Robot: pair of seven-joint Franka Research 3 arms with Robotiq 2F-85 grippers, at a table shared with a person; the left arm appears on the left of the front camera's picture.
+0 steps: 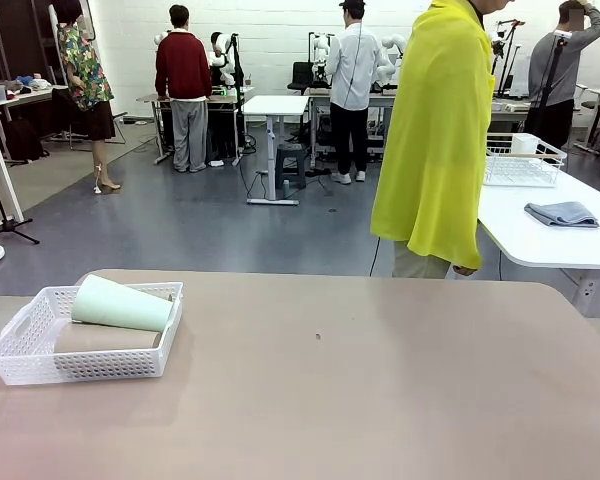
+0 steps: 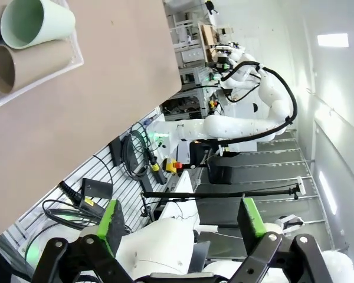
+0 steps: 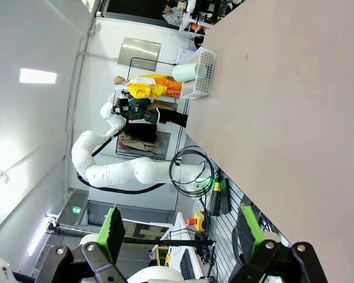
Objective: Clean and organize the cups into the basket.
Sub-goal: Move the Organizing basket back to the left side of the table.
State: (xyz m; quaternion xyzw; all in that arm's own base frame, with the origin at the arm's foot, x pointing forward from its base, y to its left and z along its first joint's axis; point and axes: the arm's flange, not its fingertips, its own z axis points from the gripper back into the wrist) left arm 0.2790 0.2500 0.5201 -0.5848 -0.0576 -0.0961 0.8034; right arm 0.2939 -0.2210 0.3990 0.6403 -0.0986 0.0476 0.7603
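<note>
Left gripper (image 2: 180, 227) and right gripper (image 3: 181, 227) both gape wide, holding nothing, off the bench (image 1: 360, 380). At its far left, the white basket (image 1: 25, 345) holds the mint cup (image 1: 120, 303) atop a brown cup (image 1: 105, 338).

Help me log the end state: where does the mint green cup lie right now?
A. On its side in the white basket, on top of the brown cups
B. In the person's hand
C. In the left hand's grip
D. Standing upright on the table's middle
A: the mint green cup lies on its side in the basket, resting over a brown cup.
</note>
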